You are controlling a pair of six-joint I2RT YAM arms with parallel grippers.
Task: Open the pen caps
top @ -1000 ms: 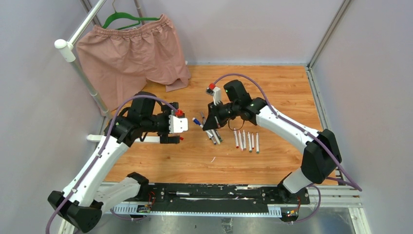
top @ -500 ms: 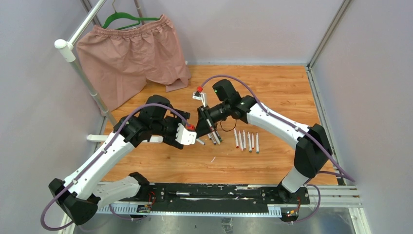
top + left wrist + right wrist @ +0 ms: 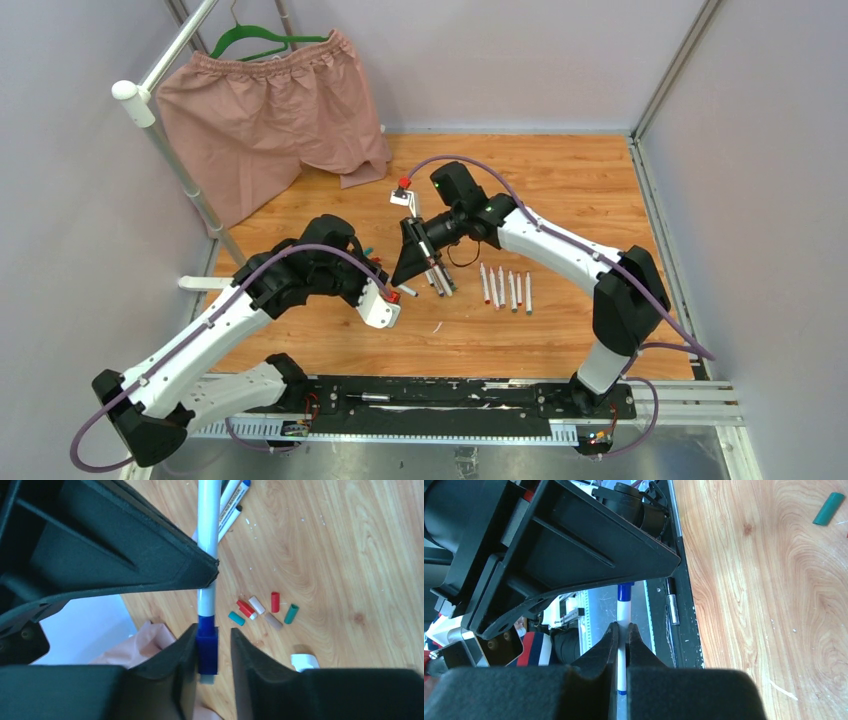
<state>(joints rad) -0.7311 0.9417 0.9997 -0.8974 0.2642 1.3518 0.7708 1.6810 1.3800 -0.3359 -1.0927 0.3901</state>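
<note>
Left gripper (image 3: 214,631) loosely straddles blue cap (image 3: 207,652); right gripper (image 3: 622,626) clamps pen (image 3: 623,612)

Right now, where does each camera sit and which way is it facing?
Top external: high behind the bases, looking down on the table; left arm and right arm show.
Left wrist: looks along the left gripper at the blue cap between its fingers.
Right wrist: looks along the right gripper, shut on the pen, towards the bases.
Shared: both wrist views show that pen.

The white pen (image 3: 207,525) I hold has its blue cap (image 3: 207,650) on; several loose caps (image 3: 256,604) lie clustered on the counter (image 3: 350,555).
</note>
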